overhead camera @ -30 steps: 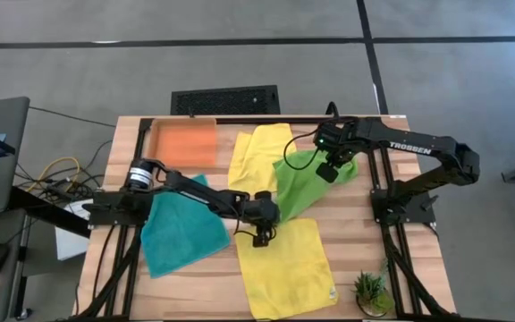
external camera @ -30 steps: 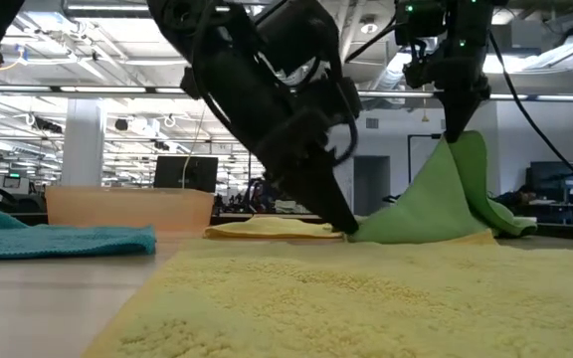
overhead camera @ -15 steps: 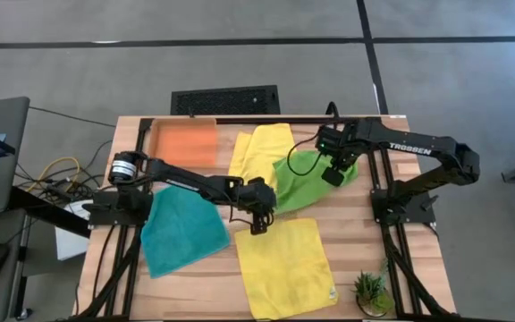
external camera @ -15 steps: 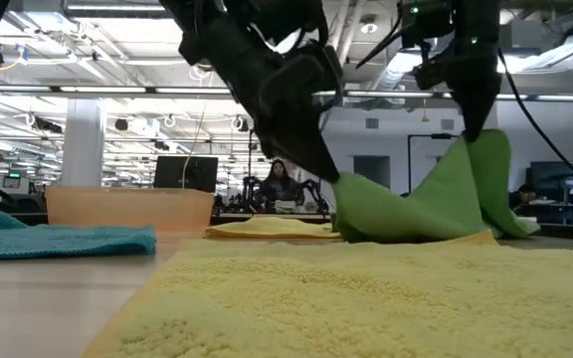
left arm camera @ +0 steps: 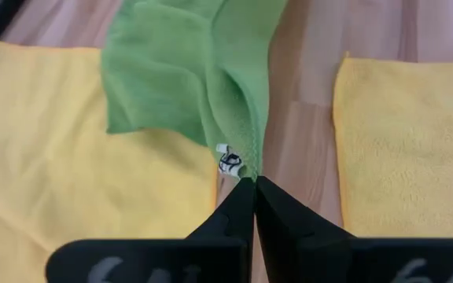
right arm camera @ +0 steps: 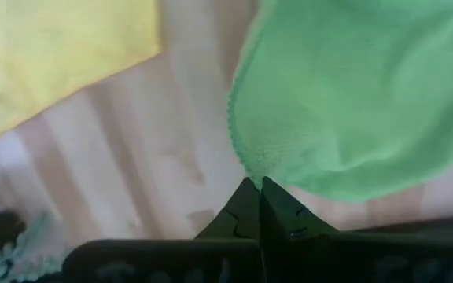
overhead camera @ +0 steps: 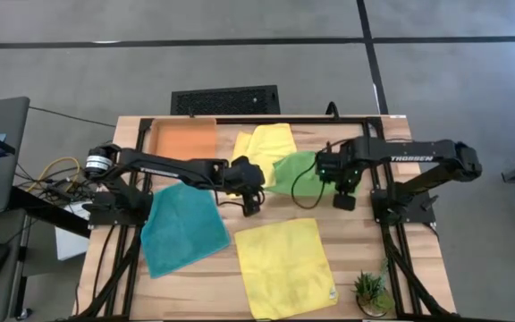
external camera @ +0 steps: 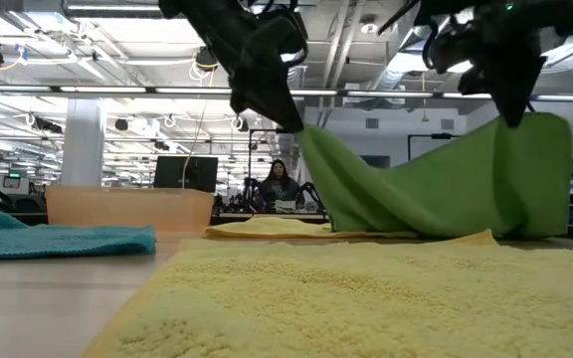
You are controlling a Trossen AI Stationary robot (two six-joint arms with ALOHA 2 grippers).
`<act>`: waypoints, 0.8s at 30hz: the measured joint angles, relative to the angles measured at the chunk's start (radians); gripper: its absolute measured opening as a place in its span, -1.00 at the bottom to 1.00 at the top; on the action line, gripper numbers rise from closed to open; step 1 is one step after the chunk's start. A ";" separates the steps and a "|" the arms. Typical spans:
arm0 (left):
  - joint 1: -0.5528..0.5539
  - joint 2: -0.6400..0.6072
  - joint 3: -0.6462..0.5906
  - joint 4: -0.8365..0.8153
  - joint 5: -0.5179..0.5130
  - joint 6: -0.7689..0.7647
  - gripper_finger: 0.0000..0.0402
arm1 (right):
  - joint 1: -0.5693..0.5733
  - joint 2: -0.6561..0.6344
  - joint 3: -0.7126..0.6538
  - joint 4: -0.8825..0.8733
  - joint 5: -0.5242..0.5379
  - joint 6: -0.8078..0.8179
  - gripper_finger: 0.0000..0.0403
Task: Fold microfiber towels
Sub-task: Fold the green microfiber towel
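The lime green towel (overhead camera: 299,172) hung stretched between both tools above the worktop (overhead camera: 374,246), its long axis running tool to tool. The left tool (overhead camera: 251,205) pinched one corner shut; the right tool (overhead camera: 341,200) clamped the opposite corner.

arms: black, jointed | right arm (overhead camera: 418,161): white TROSSEN lettering | left arm (overhead camera: 164,165): silver base joint

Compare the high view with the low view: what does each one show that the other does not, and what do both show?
Only the high view: a small potted plant at the table's near right corner.

Only the low view: a person in the room behind the table.

Both: the green towel pinched by the left tool and the right tool, a teal towel, two yellow towels and an orange tray.
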 joint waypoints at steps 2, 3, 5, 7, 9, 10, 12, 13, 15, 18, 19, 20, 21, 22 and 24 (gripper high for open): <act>0.000 -0.012 0.000 -0.016 0.001 -0.029 -1.00 | 0.033 0.000 0.000 0.001 -0.016 0.001 -0.96; -0.001 -0.014 0.001 -0.025 0.009 -0.043 -1.00 | 0.050 0.000 0.000 0.001 -0.021 0.009 -0.96; -0.009 -0.018 0.001 -0.061 0.044 -0.064 -1.00 | 0.085 0.000 0.000 0.001 -0.040 0.031 -0.96; -0.025 -0.022 0.001 -0.089 0.091 -0.064 -1.00 | 0.124 0.000 0.000 -0.002 -0.069 0.050 -0.96; -0.039 -0.022 0.001 -0.109 0.147 -0.061 -1.00 | 0.168 0.000 0.000 -0.012 -0.098 0.053 -0.96; -0.045 -0.022 0.001 -0.113 0.183 -0.060 -1.00 | 0.188 0.000 0.000 -0.019 -0.110 0.053 -0.96; -0.051 -0.028 0.001 -0.111 0.248 -0.060 -1.00 | 0.226 0.000 0.000 -0.034 -0.121 0.058 -0.96; -0.054 -0.030 0.001 -0.112 0.273 -0.061 -1.00 | 0.243 0.000 0.000 -0.043 -0.124 0.070 -0.96; -0.059 -0.034 0.001 -0.140 0.304 -0.072 -1.00 | 0.264 0.000 0.000 -0.044 -0.133 0.095 -0.96; -0.064 -0.035 0.001 -0.175 0.326 -0.104 -1.00 | 0.278 0.000 0.000 -0.027 -0.147 0.114 -0.96; -0.064 -0.035 0.001 -0.194 0.333 -0.118 -1.00 | 0.282 0.000 0.000 -0.019 -0.149 0.120 -0.96; -0.064 -0.035 0.001 -0.210 0.346 -0.131 -1.00 | 0.284 0.000 0.000 -0.017 -0.155 0.123 -0.96; -0.066 -0.035 0.001 -0.215 0.365 -0.142 -1.00 | 0.286 0.000 0.000 -0.017 -0.163 0.124 -0.96; -0.068 -0.035 0.001 -0.216 0.388 -0.153 -1.00 | 0.288 0.000 0.000 -0.017 -0.175 0.124 -0.96; -0.073 -0.035 0.001 -0.228 0.427 -0.164 -1.00 | 0.290 0.000 0.000 -0.017 -0.202 0.133 -0.96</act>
